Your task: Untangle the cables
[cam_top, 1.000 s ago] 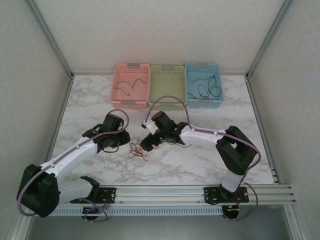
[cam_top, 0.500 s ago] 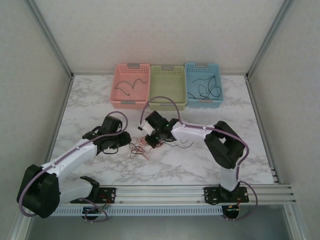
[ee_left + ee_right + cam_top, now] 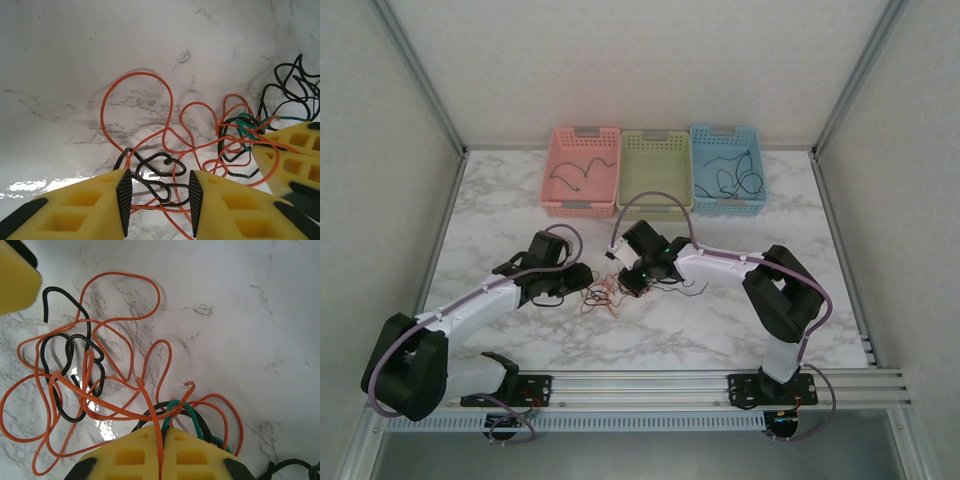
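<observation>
The left jaws stand partly open: their yellow fingers (image 3: pixel 75 210) are apart, with a clear gap between the black pads (image 3: pixel 124 200). They grip nothing, though a loop of the black cable (image 3: pixel 175 161) and some strands of the orange cable (image 3: pixel 136 73) lie on the bench (image 3: pixel 60 60) in that gap, right at the tips. The right jaws are pressed together, their fingers (image 3: pixel 190 457) meeting along one seam. A strand of the orange cable (image 3: pixel 159 445) runs straight into that seam and is pinched there. The green cable (image 3: pixel 173 402) arches just off the right jaws' tips, crossing a black strand; whether either of those is also pinched I cannot tell

The cables (image 3: pixel 603 295) lie as one loose tangle on the bench (image 3: pixel 720 320), between the two pairs of jaws, which face each other low over it, near but apart. Seen from the left wrist, the right fingers (image 3: pixel 295 150) come in ahead and to the right of the left jaws, with the green cable (image 3: pixel 246 120) at their tip. Seen from the right wrist, a left finger (image 3: pixel 15 275) sits beyond the tangle, and the black cable (image 3: pixel 56 288) curls near it

Well beyond both jaws stand a pink basket (image 3: pixel 585 131), a green basket (image 3: pixel 655 135) and a blue basket (image 3: pixel 728 207) in a row; the pink and blue ones hold thin black wires
</observation>
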Controlling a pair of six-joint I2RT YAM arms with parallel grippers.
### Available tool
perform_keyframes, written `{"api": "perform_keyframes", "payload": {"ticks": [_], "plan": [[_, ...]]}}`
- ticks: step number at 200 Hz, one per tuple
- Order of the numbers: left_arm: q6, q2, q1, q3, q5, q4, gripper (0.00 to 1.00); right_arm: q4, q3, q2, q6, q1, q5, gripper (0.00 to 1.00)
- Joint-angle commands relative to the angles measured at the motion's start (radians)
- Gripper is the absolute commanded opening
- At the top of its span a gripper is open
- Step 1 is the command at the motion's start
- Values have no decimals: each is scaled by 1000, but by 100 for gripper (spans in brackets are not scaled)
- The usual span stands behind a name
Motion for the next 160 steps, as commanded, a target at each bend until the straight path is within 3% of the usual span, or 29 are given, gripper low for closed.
{"api": "perform_keyframes", "payload": {"ticks": [1,122,145,160], "plan": [[21,39,7,-16,-5,1,37,12,-23,-24,5,-9,-15,0],[45,111,-15,21,-66,-31,36,13,-26,-20,7,-9,-22,0],[50,100,-16,33,-105,-58,47,14,-28,-21,7,-9,-23,0],[52,93,-16,34,-90,-51,46,13,-27,-21,6,-9,-24,0]]}}
